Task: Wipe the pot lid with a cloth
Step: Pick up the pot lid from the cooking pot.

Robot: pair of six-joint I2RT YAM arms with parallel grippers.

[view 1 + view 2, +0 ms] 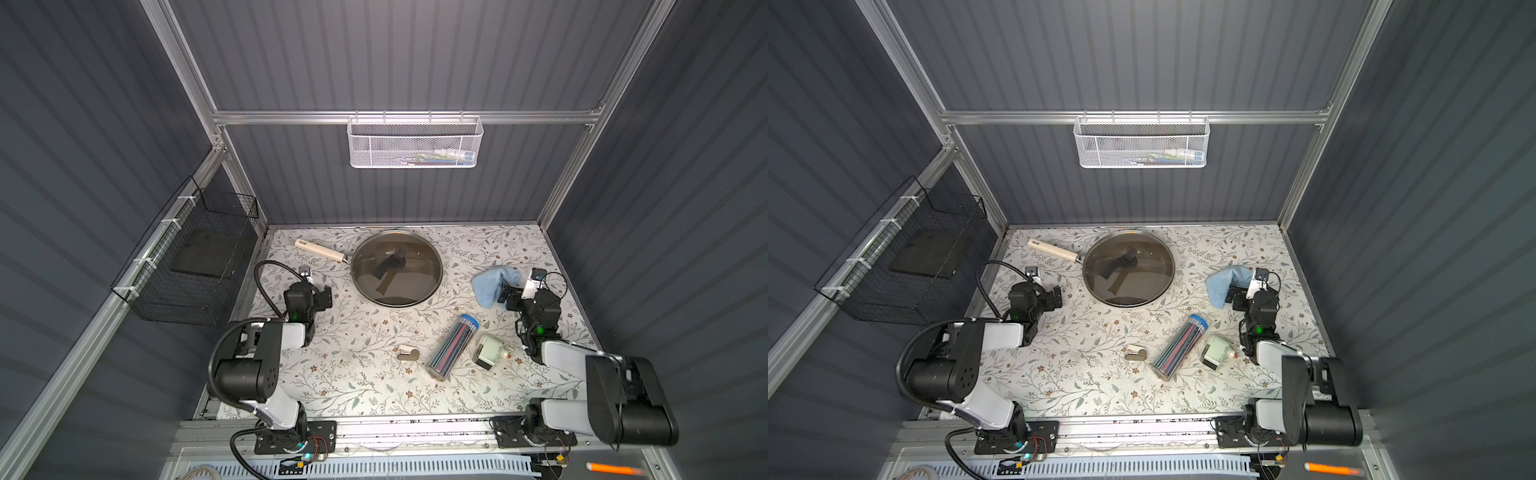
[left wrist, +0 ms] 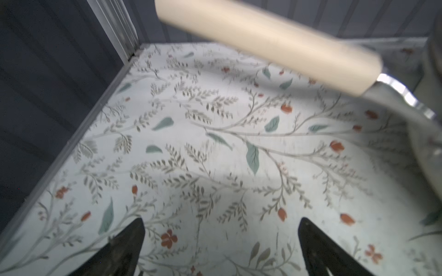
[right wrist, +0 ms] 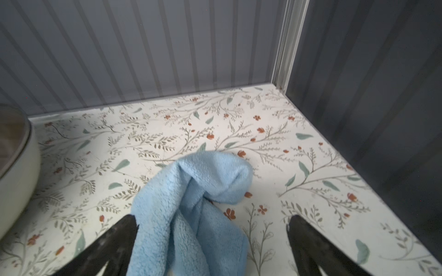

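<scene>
While the pot lid [image 1: 397,268] sits on a dark pan [image 1: 365,286] near the middle of the worktop's [image 1: 353,374] far edge, the pan's cream handle [image 1: 318,250] points toward the far left corner. The cloth [image 1: 490,284] lies crumpled on the worktop toward the right edge, well apart from the lid. In the right wrist view the right pincer [image 3: 212,227] is spread wide, with the cloth [image 3: 191,203] lying below and beyond its raised fingers, not gripped. The left pincer [image 2: 221,227] is likewise spread and empty over bare worktop near the left edge, with the cream handle [image 2: 263,40] crossing just ahead of it. Nearer the front, right of centre, lie a clear tube of pencils [image 1: 453,347] with a blue cap, a small pale green box-like thing [image 1: 490,351] just beside it, and a small beige item [image 1: 408,353]. Nothing lies between the cloth and the lid.
</scene>
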